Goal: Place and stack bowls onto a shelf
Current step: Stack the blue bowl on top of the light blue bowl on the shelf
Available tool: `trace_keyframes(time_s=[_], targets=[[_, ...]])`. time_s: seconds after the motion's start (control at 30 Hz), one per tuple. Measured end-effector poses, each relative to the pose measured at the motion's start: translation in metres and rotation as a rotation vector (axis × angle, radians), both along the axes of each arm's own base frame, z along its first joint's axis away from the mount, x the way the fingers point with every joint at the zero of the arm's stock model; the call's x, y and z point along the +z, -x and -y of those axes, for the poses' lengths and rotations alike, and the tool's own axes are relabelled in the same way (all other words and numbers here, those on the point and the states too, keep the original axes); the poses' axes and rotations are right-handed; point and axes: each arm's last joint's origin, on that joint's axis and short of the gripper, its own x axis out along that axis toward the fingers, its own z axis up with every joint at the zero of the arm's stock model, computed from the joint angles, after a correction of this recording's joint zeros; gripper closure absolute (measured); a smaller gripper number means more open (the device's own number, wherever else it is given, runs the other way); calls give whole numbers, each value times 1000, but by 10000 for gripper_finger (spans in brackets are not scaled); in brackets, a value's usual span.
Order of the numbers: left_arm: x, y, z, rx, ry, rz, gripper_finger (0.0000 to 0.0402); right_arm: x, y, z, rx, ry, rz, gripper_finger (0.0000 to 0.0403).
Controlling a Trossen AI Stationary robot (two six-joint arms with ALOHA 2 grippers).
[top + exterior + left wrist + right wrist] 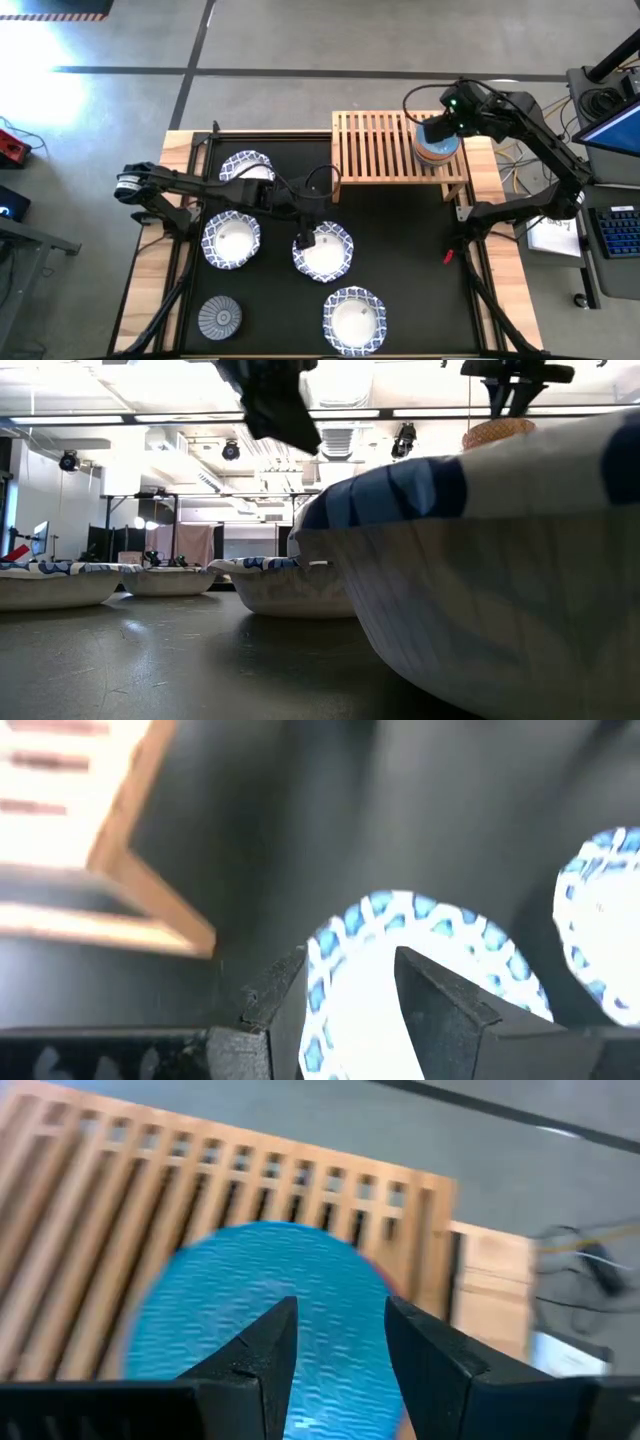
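Low light-wood slatted shelf sits at the far edge of the black table mat, right of centre. On its right end stands a stack of small bowls with a light blue bowl on top; a reddish rim shows just beneath it in the right wrist view, the rest of the stack is hidden. Right gripper hangs directly over this stack; in the right wrist view its two dark fingers are spread apart above the blue bowl's inside, with blue showing in the gap, pinching nothing. Left gripper is at the far-left rim of a large white bowl with a blue-patterned rim at mid-table; in the left wrist view its fingers straddle that rim, one inside the bowl and one outside, and whether they press the rim or stand just apart from it I cannot tell. Three more white blue-rimmed bowls lie on the mat: one far left, one left of the gripped-at bowl, one at the near edge. A small grey patterned bowl sits near-left, well apart from the shelf.
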Motion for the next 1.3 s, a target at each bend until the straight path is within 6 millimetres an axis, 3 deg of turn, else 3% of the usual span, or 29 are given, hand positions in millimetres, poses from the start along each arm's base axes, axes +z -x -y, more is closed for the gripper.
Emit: trace_keyframes(time_s=[0.3,0.57,0.83,1.07,1.3], targets=[[-11,24,28,71,97,-223,267,7,-21,-8,195,20,139,278],[-17,65,77,199,201,-464,267,6,-37,-36,335,-4,158,280],[-18,106,147,396,350,-474,267,4,-51,-65,500,-24,149,280],[-24,137,186,663,511,-478,267,2,-61,-87,753,-8,70,280],[-44,146,217,834,579,-489,267,1,-62,-100,864,9,44,283]])
